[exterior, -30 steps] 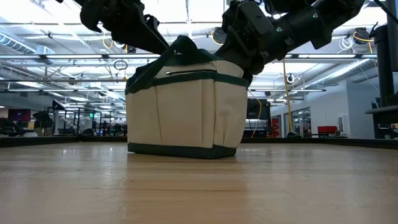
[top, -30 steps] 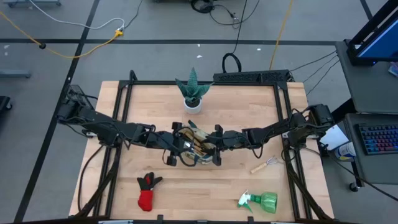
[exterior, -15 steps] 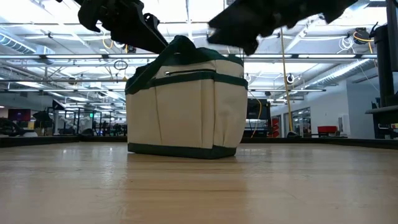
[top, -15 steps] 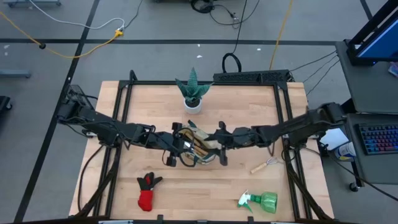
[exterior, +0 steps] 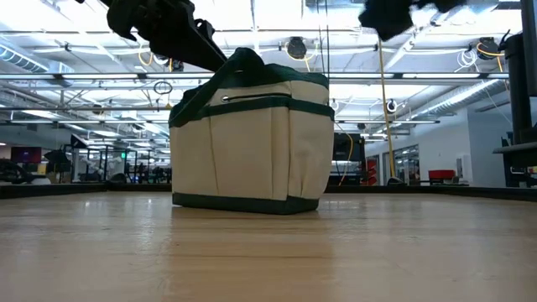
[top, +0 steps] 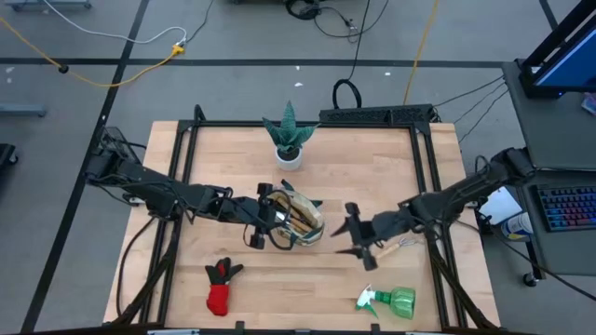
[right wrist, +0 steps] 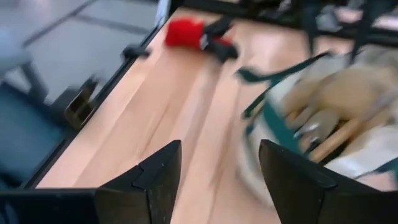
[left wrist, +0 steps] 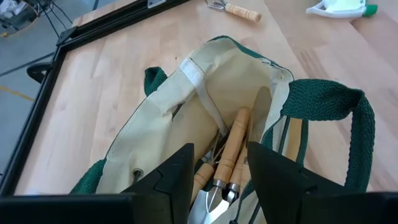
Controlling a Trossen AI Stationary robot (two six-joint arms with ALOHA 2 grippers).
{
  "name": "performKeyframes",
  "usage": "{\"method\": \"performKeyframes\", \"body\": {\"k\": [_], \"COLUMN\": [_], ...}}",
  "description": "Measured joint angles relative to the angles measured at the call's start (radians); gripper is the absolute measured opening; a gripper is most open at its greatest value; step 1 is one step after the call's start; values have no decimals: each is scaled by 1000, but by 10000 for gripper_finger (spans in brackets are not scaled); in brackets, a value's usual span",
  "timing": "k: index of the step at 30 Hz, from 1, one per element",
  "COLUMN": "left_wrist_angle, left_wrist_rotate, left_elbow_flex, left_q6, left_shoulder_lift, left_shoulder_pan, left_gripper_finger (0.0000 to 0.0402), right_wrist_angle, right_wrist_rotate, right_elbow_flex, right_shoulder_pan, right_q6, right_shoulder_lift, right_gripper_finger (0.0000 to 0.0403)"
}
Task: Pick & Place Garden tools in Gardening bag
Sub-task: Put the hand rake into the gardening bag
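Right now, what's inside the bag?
Inside the bag, wooden-handled tools lie with metal ends showing. The left wrist's fingers hide the rest, and the bottom can't be seen.

Grey floor [top: 233,84], cables — bright ceiling lights [exterior: 252,17]

right tool [top: 358,244] has pulled back from the gardening bag [top: 296,221], fingers spread.

place: robotics lab | evidence — ceiling trusses [exterior: 419,80], floor cables [top: 112,56]
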Motion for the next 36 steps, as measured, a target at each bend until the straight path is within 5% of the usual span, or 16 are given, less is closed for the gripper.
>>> {"method": "performKeyframes", "body": {"k": [20,36], "left_wrist_angle": [2,64], "left_wrist_rotate": [-10,-31], "left_elbow_flex": [0,0], "left_q6": [-116,-114], "left_shoulder_lift": [0,0], "left_shoulder_pan": [0,0], "left_gripper_finger": [156,156], "right_wrist_angle": [-390,-390], "right_wrist_rotate": [-28,-24], "right_elbow_flex": [0,-87], "right_shoulder_pan": [236,279], "right_q6": [375,214], "right_shoulder_lift": [-11,-11], "right_gripper_finger": [210,210]}}
